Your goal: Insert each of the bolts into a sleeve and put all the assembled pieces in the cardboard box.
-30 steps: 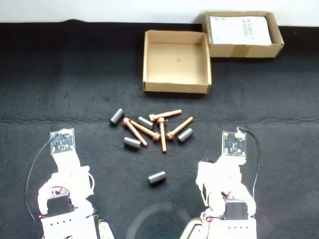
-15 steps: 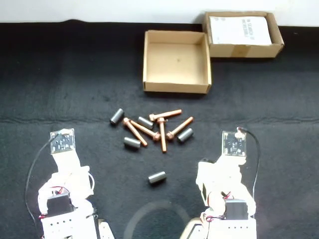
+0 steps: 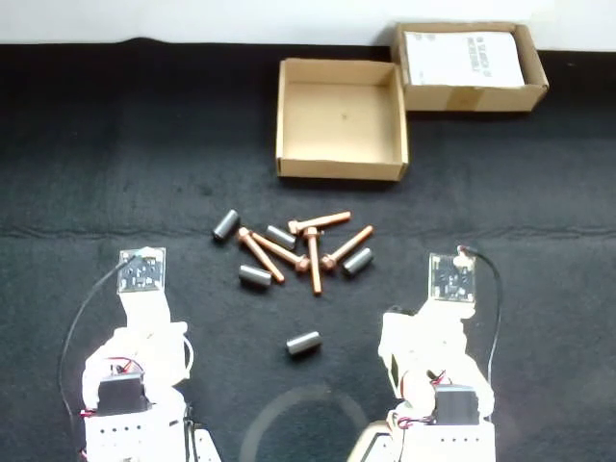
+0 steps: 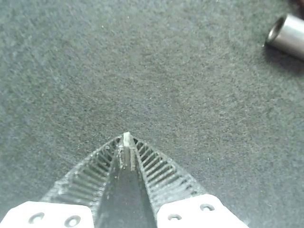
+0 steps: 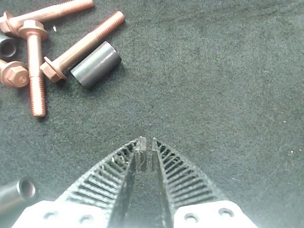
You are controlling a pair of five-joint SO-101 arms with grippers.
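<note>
Left gripper (image 4: 126,142): fingers pressed together to a single point, nothing between them, poised over bare mat.
Nearest to the left gripper: one grey sleeve (image 4: 287,35) lies ahead of it and off to one side, well apart from the tips, open end showing.
Right gripper (image 5: 147,143): all but closed, only a thin slit left between the tips, and nothing held.
Nearest to the right gripper: a dark sleeve (image 5: 96,64) lies on its side ahead of the tips and off to one side, clear of them, just beside a copper bolt (image 5: 83,42).
Further out from the right gripper: an upright-lying bolt (image 5: 34,66) and a third bolt (image 5: 47,12) are beyond that sleeve; another sleeve (image 5: 14,194) lies back beside the gripper's base.
Left arm (image 3: 135,337): at the near edge of the table, on the left of the pile.
Right arm (image 3: 438,366): at the near edge, on the right of the pile.
Pile (image 3: 303,245): five bolts criss-crossed between and ahead of the two arms, with sleeves scattered round them, none fitted onto a bolt.
Lone sleeve (image 3: 303,343): apart from the pile, nearer the arms, between them.
Cardboard box (image 3: 339,168): beyond the pile, open-topped, nothing in it.
Second box (image 3: 469,96): touching the far right corner of the first, holding a white sheet (image 3: 462,56).
Mat (image 3: 539,192): black, under everything.
</note>
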